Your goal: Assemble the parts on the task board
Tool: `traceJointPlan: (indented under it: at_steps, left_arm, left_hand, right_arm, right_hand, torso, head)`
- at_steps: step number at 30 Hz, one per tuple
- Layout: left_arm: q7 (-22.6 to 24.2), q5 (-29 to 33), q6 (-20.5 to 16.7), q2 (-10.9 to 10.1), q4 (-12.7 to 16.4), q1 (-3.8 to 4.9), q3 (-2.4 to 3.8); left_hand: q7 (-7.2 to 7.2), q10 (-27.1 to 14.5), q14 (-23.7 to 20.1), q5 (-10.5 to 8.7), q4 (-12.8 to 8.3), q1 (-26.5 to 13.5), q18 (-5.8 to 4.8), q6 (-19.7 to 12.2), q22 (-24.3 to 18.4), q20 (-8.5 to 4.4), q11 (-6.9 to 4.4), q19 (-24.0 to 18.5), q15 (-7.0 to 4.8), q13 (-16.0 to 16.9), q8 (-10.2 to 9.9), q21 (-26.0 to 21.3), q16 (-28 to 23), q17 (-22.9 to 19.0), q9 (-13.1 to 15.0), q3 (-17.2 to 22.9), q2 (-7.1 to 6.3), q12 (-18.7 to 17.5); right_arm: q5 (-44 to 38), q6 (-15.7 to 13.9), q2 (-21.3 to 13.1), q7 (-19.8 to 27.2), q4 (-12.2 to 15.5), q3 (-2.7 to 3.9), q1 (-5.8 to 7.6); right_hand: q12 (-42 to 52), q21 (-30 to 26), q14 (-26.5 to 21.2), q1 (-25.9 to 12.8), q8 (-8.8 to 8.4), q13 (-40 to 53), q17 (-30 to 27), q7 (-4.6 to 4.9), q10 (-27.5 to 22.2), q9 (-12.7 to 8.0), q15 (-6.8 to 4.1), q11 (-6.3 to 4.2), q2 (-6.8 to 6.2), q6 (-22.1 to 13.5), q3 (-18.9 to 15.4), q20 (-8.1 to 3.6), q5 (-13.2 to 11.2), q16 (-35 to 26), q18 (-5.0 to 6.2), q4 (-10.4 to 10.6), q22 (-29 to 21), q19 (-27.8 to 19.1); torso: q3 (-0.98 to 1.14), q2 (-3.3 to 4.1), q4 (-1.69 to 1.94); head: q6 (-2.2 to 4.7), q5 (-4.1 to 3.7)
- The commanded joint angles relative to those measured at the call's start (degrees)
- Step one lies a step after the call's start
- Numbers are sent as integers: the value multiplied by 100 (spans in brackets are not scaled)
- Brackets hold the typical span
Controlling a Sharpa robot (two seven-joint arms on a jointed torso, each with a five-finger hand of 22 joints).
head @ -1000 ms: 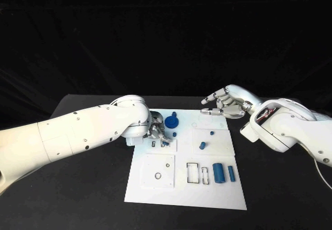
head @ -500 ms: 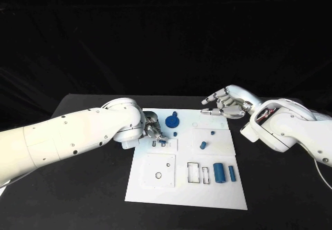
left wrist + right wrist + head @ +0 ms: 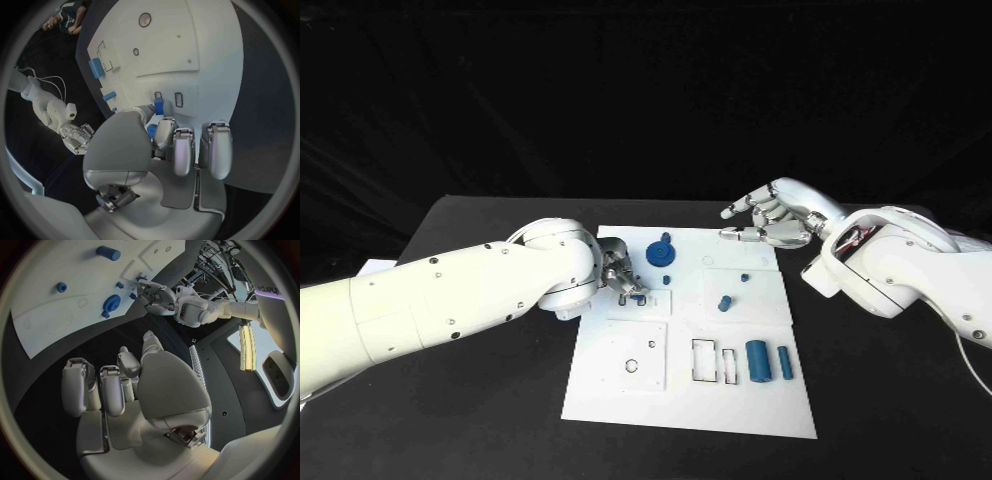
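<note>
The white task board (image 3: pixel 678 395) lies mid-table. My left hand (image 3: pixel 620 277) is over its upper left part and pinches a small blue piece (image 3: pixel 159 106) between its fingertips, just above two small rectangular slots (image 3: pixel 179 99). My right hand (image 3: pixel 769 225) hovers over the board's far right edge with its fingers apart and nothing in them. On the board are a round blue disc part (image 3: pixel 659 252), a small blue peg (image 3: pixel 724 302), a blue cylinder (image 3: pixel 757 360) and a slim blue bar (image 3: pixel 783 362). The peg and the disc part (image 3: pixel 112 302) also appear in the right wrist view.
Empty rectangular outlines (image 3: pixel 702 362) sit left of the cylinder, and a square plate with small holes (image 3: pixel 632 358) takes the board's lower left. Black table (image 3: pixel 488 420) surrounds the board on all sides. My left forearm (image 3: pixel 444 300) crosses the table's left side.
My left arm has swung lower and its elbow has dropped, while the left hand stays at the slots with the small blue piece. The right hand has not moved.
</note>
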Motion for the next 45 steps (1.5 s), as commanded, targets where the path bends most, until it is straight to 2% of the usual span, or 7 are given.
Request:
traceJointPlan:
  at_steps: [1,7,28,45]
  left_arm:
    - [-115,-305,-53,33,6,-28,1]
    - [-149,-335,105,40,11,-48,1]
    - [-235,-344,554,33,55,-57,1]
    - [-277,-285,595,61,28,-57,1]
  left_hand:
    - [-42,29,604,-50,-789,-52,-109,12,1252,28,4,458,16,12,17,40,18,1507,12,829,34,37]
    - [-43,29,604,-101,-803,-72,-108,11,1250,28,4,456,17,12,16,38,18,1507,21,850,28,37]
    - [-51,35,604,-150,-863,-75,-110,23,1258,25,-3,461,16,16,19,43,18,1507,40,903,9,41]
    - [-50,42,604,-166,-848,-164,-111,48,1263,25,1,463,17,24,30,45,18,1507,67,939,2,47]
  right_arm:
    - [-21,77,4,24,4,-1,-6]
    - [-20,88,0,24,7,-1,-7]
    - [-17,112,2,26,4,-1,-9]
    - [-17,117,3,24,3,-1,-13]
  right_hand:
    - [-18,-37,406,5,7,-5,692,3,-35,7,-48,-17,46,46,-48,-14,22,-35,105,0,-5,-16]
    - [-13,-41,408,-2,6,-4,697,3,-33,8,-48,-16,49,46,-58,-15,26,-32,106,6,-9,-18]
    - [-13,-41,408,-6,6,-5,695,3,-33,9,-48,-16,53,48,-64,-15,28,-35,105,10,-9,-17]
    - [-13,-41,408,-6,6,-5,695,3,-33,9,-48,-16,53,48,-64,-15,28,-35,105,10,-9,-17]
  torso:
    - [-1,13,-6]
    - [8,4,-4]
    - [2,3,1]
    - [7,3,-2]
  head:
    - [-8,0]
    - [-24,-7]
    - [-48,-16]
    - [-64,-4]
